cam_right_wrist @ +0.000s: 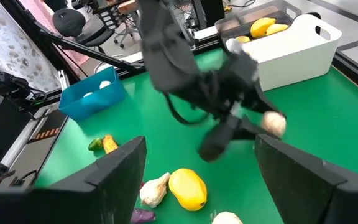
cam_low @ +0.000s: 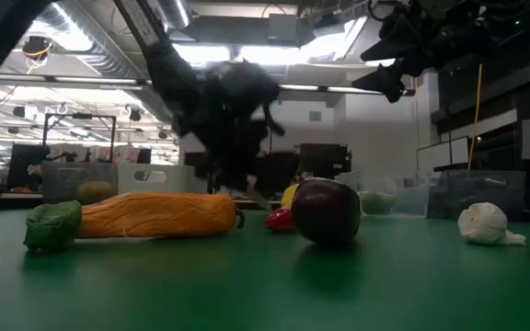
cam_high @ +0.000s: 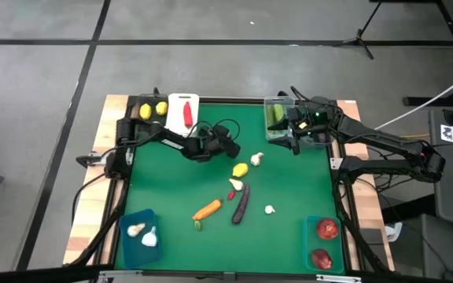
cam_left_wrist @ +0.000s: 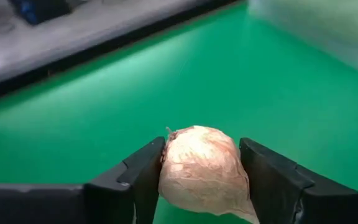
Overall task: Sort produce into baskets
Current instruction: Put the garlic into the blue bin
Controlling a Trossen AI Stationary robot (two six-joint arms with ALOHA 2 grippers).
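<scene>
Garlic bulb [cam_left_wrist: 201, 168], light with papery skin, is sitting clamped across its widest part in the left end effector [cam_left_wrist: 202, 177]; right end effector [cam_right_wrist: 197, 180] is hanging apart, empty.

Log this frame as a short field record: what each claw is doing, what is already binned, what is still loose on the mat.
left claw: shut on a garlic bulb, raised over the mat's middle
right claw: open, empty, by the clear bin
blue bin, near left: two garlic bulbs
blue bin, near right: two red fruits
white bin: red chili
loose on mat: lemon, carrot, eggplant, garlic
</scene>
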